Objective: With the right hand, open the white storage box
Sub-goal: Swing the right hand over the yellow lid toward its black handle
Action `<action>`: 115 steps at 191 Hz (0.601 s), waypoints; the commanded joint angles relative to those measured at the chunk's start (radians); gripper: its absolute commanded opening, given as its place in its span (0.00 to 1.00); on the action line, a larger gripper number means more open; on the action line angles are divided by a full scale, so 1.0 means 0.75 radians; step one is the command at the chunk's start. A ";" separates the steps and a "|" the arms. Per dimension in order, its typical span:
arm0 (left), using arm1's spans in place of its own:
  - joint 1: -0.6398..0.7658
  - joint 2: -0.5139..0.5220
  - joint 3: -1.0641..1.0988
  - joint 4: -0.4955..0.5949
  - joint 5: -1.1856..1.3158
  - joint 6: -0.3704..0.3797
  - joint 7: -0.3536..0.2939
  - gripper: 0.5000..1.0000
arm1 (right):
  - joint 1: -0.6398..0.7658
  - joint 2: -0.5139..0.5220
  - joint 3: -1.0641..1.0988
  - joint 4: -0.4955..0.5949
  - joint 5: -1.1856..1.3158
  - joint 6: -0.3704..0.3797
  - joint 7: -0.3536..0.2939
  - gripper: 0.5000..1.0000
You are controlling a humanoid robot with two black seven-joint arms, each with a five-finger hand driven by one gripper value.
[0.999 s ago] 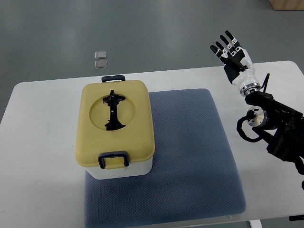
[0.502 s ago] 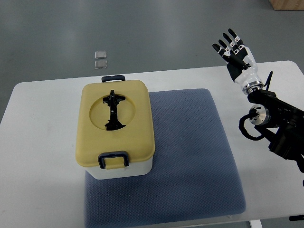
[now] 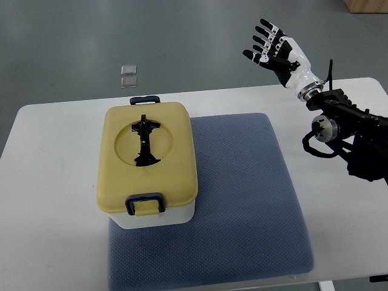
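You have the table (image 3: 54, 182) first, then the mat (image 3: 242, 200) on it, and the box (image 3: 148, 163) sits on the left edge of that mat, its yellow lid (image 3: 121, 176) closed. The near latch (image 3: 144, 204) is down and the far latch (image 3: 144, 99) too. The right hand (image 3: 276, 51) is up and well to the right of the box, beyond its far side, fingers (image 3: 264, 37) spread wide and holding nothing.

The risk, I think: if you lift the lid before the latches are free, the whole box can slide or tip off the mat.

Compared with one second ago, the hand has moved higher and a little toward the box; the box itself did not move.
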 commanded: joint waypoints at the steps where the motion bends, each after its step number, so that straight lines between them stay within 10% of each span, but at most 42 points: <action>1: 0.000 0.000 0.000 0.000 0.000 -0.002 0.000 1.00 | 0.141 -0.039 -0.178 0.010 -0.068 0.011 0.000 0.86; 115: 0.000 0.000 0.000 0.000 0.000 0.000 0.000 1.00 | 0.730 0.088 -0.447 0.272 -1.244 0.046 0.000 0.86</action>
